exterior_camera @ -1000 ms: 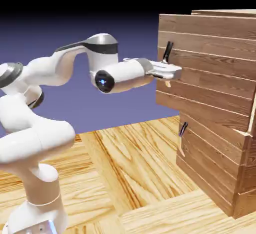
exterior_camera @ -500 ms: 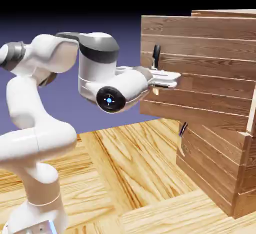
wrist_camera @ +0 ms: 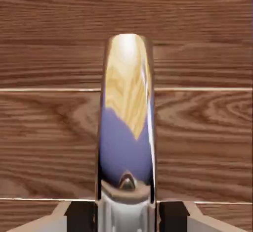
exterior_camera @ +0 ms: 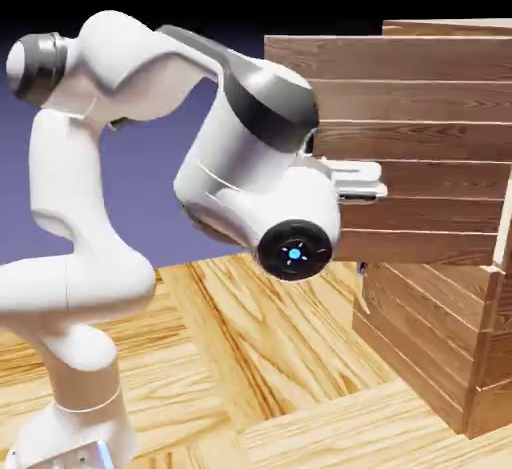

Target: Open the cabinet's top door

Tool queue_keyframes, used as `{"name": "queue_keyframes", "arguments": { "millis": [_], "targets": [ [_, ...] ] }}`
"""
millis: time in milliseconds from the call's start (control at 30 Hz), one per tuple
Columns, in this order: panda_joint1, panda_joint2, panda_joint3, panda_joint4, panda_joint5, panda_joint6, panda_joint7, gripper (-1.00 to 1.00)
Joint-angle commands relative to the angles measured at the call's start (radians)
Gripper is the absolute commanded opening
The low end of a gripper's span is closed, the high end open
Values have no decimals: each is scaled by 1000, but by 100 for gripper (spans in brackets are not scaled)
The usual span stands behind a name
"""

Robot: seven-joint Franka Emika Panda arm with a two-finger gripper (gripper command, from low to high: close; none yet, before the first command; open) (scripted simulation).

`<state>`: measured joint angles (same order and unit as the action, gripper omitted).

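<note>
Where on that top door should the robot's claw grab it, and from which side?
By the shiny curved bar handle, approached straight at the top door's front face. The bar stands off the planks and is narrow, so the gripper puts one finger on each side.

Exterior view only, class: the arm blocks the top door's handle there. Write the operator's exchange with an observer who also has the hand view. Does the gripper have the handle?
Operator: Is the handle in the gripper?
Observer: Yes. In the hand view the gripper is closed around the shiny handle.
Operator: What lies behind it?
Observer: The top door fills the frame, its plank seams running crosswise to the handle.
</note>
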<state>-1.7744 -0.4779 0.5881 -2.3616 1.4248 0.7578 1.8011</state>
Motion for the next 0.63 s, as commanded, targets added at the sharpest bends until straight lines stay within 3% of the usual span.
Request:
{"name": "queue_keyframes", "arguments": {
  "millis": [0, 600],
  "targets": [
    [-7, 36, 7, 30, -30, -6, -13, -100],
    [37, 669, 106, 594, -424, -63, 4, -100]
  ]
}}
